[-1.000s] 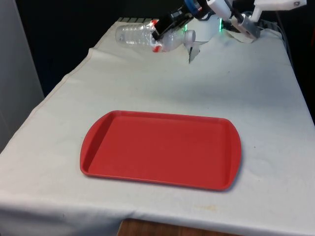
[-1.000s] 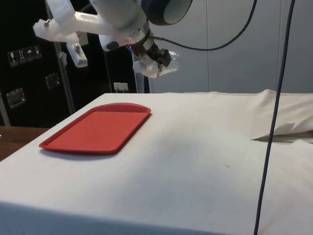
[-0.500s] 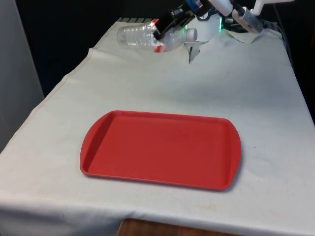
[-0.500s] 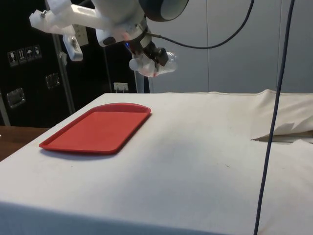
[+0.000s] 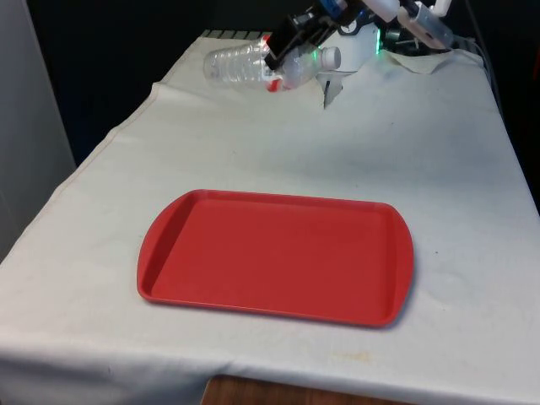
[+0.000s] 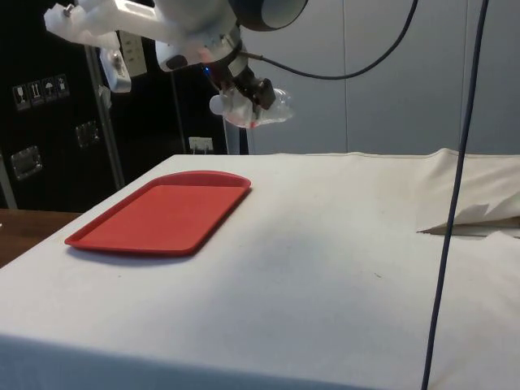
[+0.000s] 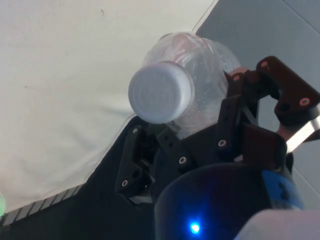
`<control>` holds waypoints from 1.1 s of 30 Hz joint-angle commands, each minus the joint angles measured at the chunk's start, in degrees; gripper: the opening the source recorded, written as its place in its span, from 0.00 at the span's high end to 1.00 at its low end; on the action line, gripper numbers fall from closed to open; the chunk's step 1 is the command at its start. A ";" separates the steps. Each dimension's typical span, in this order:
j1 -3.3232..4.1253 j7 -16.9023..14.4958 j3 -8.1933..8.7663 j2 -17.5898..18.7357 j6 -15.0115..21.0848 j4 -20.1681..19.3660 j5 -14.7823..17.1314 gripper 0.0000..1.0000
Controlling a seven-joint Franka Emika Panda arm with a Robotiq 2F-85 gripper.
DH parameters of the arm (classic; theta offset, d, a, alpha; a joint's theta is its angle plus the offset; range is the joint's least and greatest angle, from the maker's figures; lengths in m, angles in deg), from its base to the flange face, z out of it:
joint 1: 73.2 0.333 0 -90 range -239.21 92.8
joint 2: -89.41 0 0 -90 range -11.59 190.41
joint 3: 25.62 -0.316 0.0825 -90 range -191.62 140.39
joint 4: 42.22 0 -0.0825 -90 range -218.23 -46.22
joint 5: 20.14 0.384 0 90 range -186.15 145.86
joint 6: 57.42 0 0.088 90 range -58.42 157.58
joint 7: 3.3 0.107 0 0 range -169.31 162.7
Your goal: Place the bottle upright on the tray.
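The black pincer [image 5: 285, 48] is clenched on a clear plastic water bottle [image 5: 245, 64], holding it up in the air well above the middle of the tabletop [image 5: 405, 160]. In the front view the bottle lies nearly level: its ribbed base points toward 9 o'clock and its white cap [image 5: 330, 58] toward 3 o'clock, with the cap end a little higher than the base. A strip of red label shows on the bottle just under the pincer's grip.

In the side view the pincer [image 6: 248, 85] grips the bottle [image 6: 262, 108] about its middle, the cap [image 6: 218, 105] at the 9 o'clock end and the crumpled clear body reaching out toward 3 o'clock. The bottle hangs clear of the white cloth, touching nothing but the pincer.

In the wrist view the cap [image 7: 160, 92] faces the camera, and the black fingers [image 7: 238, 112] press against the clear body [image 7: 210, 65] behind it, one on each side.

The red tray [image 5: 274, 256] lies flat on the near half of the tabletop, well apart from the bottle, at about 6 o'clock from it in the front view. In the side view the tray [image 6: 162, 211] sits below the held bottle and off toward 8 o'clock. A fold of the white cloth [image 6: 471, 213] stands up near the tabletop's edge at the side view's 3 o'clock.
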 commanded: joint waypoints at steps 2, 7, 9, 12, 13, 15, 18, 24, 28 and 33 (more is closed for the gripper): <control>-0.06 0.00 0.06 0.00 0.29 0.06 0.23 0.67; -0.40 -0.63 0.23 -0.34 1.66 0.17 1.60 0.67; -0.46 -0.69 0.34 -0.34 2.18 0.29 2.01 0.67; -0.46 -0.69 0.40 -0.29 2.35 0.29 2.18 0.67; -0.52 -0.69 0.52 -0.29 2.69 0.40 2.46 0.67; -0.57 -0.74 0.63 -0.29 3.09 0.46 2.69 0.67; -0.63 -0.74 0.74 -0.29 3.67 0.52 3.09 0.67; -0.69 -0.86 1.15 -0.23 4.76 0.74 3.95 0.67; -0.74 -0.92 1.49 -0.23 5.61 0.80 4.47 0.67; -0.80 -1.03 1.89 -0.23 6.70 0.92 5.27 0.67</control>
